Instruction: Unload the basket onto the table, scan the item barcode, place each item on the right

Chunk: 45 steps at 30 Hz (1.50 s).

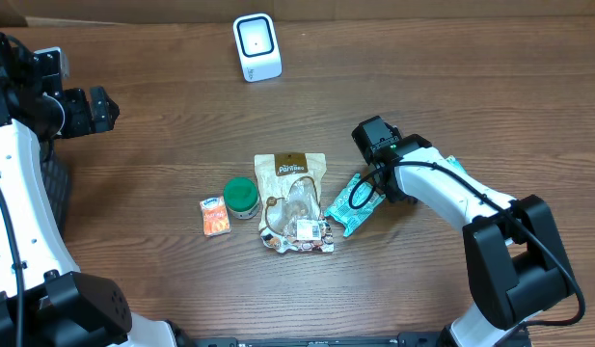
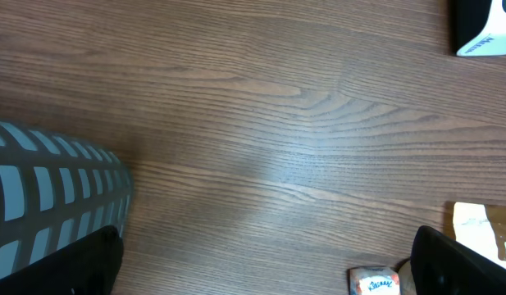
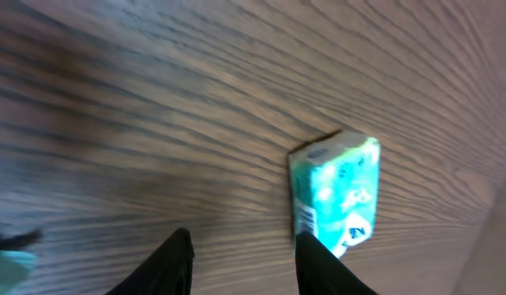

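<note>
Two arms work over a brown wood-grain tabletop [image 1: 451, 77]. At the far left, the left gripper [image 1: 99, 108] hovers well apart from the goods, and in the left wrist view its fingers are spread wide over bare wood. Toward the front middle lies a small orange packet [image 1: 215, 216], with a green-lidded jar [image 1: 242, 197] just beside it on the right. Well behind these, near the back edge, the white scanner [image 1: 256, 46] stands alone, its white face with a dark square outline showing from above. Next in the front row comes a beige pouch [image 1: 295, 202] with a clear window, lying flat with its printed top toward the back edge. Just right of the pouch, the teal packet [image 1: 349, 207] lies flat and slanted on the tabletop. The right gripper [image 3: 243, 246] is just right of the packet. In the blurred right wrist view its two dark fingers stand apart with only wood grain between them, so the gripper is released. A second teal packet lies flat just beside one fingertip, outside the gap. Whether that finger touches it cannot be told.
</note>
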Each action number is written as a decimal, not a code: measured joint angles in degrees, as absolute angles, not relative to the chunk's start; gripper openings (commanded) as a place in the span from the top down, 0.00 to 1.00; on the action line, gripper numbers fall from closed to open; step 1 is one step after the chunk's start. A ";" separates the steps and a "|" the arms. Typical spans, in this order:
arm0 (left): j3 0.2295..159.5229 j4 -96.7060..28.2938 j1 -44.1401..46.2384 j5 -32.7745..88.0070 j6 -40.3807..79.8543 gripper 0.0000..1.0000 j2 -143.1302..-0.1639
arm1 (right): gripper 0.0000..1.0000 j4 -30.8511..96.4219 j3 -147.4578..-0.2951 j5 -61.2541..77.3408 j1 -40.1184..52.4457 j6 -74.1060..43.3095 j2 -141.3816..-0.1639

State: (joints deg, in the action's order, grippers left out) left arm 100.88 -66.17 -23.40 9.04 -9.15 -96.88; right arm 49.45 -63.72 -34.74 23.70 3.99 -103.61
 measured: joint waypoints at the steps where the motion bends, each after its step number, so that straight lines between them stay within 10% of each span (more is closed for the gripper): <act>1: 100.88 -66.17 -23.40 9.04 -9.15 0.01 -96.88 | 0.61 49.25 -63.70 -34.39 23.62 3.86 -103.61; 28: 100.88 -66.17 -23.40 9.04 -9.15 0.00 -96.88 | 0.63 38.92 -60.47 -22.70 5.54 11.92 -103.61; 36: 100.88 -66.17 -23.40 9.04 -9.15 0.00 -96.88 | 0.95 36.16 -57.60 -21.74 4.05 14.87 -103.00; 45: 100.88 -66.17 -23.40 9.04 -9.15 0.00 -96.88 | 0.96 37.21 -57.82 -13.13 3.75 8.71 -101.51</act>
